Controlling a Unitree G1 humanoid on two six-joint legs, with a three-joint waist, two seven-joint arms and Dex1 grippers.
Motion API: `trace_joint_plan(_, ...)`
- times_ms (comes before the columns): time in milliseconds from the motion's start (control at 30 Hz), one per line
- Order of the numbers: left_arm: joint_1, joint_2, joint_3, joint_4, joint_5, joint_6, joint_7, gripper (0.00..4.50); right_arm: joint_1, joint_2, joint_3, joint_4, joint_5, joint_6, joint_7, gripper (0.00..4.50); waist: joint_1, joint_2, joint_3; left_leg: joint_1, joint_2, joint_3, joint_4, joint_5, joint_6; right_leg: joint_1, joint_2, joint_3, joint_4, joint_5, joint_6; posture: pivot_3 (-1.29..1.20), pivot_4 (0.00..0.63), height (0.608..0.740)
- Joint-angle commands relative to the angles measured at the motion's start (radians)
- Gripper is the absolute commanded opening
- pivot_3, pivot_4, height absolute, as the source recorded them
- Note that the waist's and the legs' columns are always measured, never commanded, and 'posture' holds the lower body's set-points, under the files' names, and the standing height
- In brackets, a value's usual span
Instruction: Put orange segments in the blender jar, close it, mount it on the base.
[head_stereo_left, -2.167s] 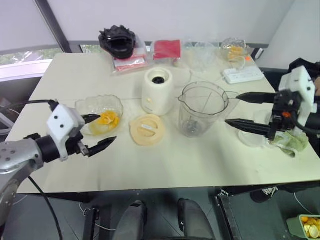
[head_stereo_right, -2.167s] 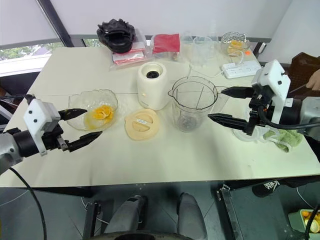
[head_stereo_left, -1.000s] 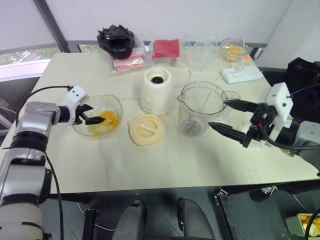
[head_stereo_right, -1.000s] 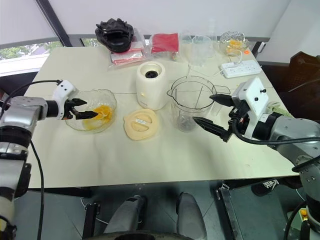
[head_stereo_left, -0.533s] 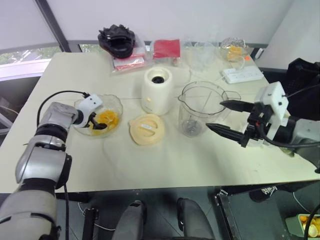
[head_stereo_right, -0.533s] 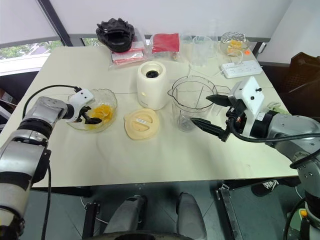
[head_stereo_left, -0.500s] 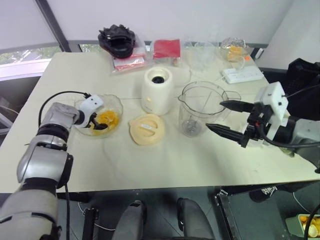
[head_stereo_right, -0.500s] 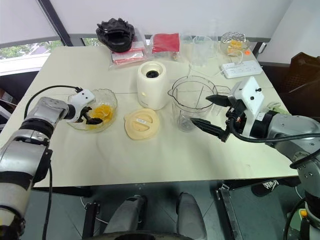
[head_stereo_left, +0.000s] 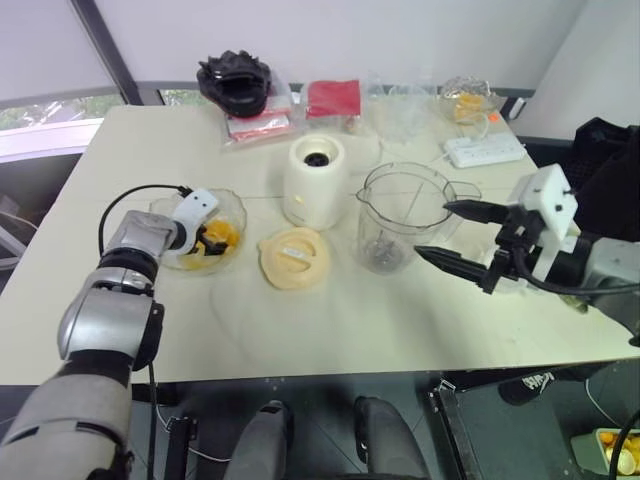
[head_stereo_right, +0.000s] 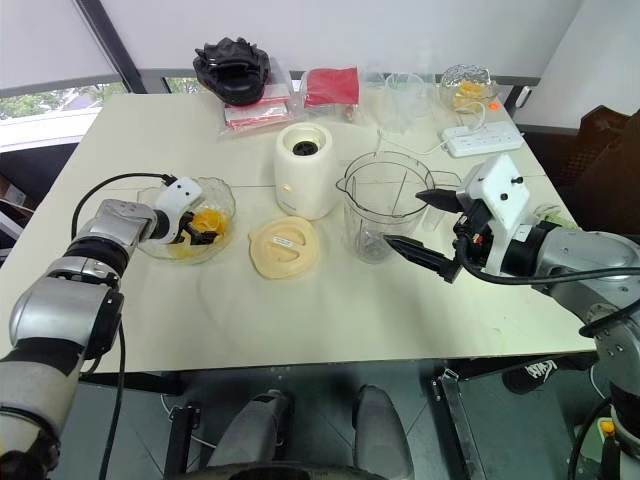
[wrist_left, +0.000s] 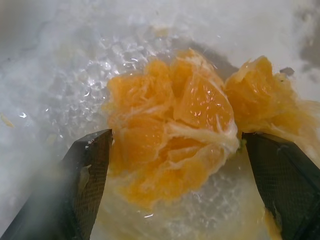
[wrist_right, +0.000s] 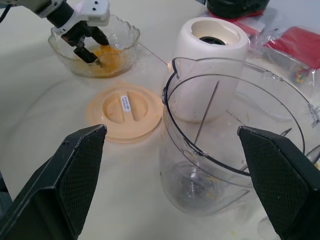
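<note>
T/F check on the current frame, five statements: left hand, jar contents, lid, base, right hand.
1. The left hand is open, its fingers either side of the orange segments in the glass bowl. True.
2. The blender jar already holds fruit. False: no fruit in it, just the blades at the bottom.
3. The pale-yellow lid lies flat on the table. True.
4. The jar is mounted on the base. False: it stands on the table beside the base.
5. The right hand grips the jar handle. False: it is open, short of the jar.
</note>
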Motion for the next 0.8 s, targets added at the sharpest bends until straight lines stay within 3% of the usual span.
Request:
trace_joint_plan(33, -0.029, -0.02, 0.043, 0.002, -0.021, 0.041, 0.028, 4.29, -0.006, 0.0, -0.004, -0.028, -0.012, -0.026, -0.009, 4.39, 0.0, 0.0, 0.0, 0.0, 0.0, 0.0, 0.0, 0.0, 0.0, 0.0, 0.0, 0.0, 0.0, 0.0, 0.0, 0.0, 0.15, 0.74)
trace_joint_plan(367, -0.007, -0.064, 0.075, 0.005, -0.015, 0.061, 0.096, 4.29, -0.014, 0.004, 0.0, -0.033, -0.022, -0.022, -0.019, 4.39, 0.003, 0.0, 0.0, 0.0, -0.001, -0.001, 0.002, 0.0, 0.0, 0.002, 0.0, 0.0, 0.0, 0.001, 0.001, 0.0, 0.15, 0.74)
trace_joint_plan(467, -0.004, -0.072, 0.079, 0.006, -0.014, 0.059, 0.104, 3.48, -0.019, 0.005, 0.003, -0.03, -0.028, -0.025, -0.025, 4.5, 0.004, 0.0, 0.0, 0.0, -0.001, -0.001, 0.002, 0.0, 0.0, 0.002, 0.0, 0.0, 0.0, 0.001, 0.001, 0.0, 0.15, 0.74)
trace_joint_plan(700, -0.004, -0.075, 0.082, 0.005, -0.011, 0.07, 0.107, 0.03, -0.027, 0.007, 0.011, -0.028, -0.038, -0.026, -0.034, 4.5, 0.001, 0.0, -0.001, 0.001, -0.001, -0.001, 0.002, 0.0, 0.0, 0.002, 0.0, 0.0, 0.0, 0.001, 0.001, 0.0, 0.15, 0.74)
trace_joint_plan(800, -0.001, -0.068, 0.086, 0.003, -0.013, 0.072, 0.102, 0.03, -0.031, 0.009, 0.015, -0.028, -0.04, -0.025, -0.037, 4.5, 0.001, 0.0, 0.0, 0.001, -0.001, -0.001, 0.002, 0.0, 0.0, 0.002, 0.0, 0.0, 0.0, 0.001, 0.001, 0.0, 0.15, 0.74)
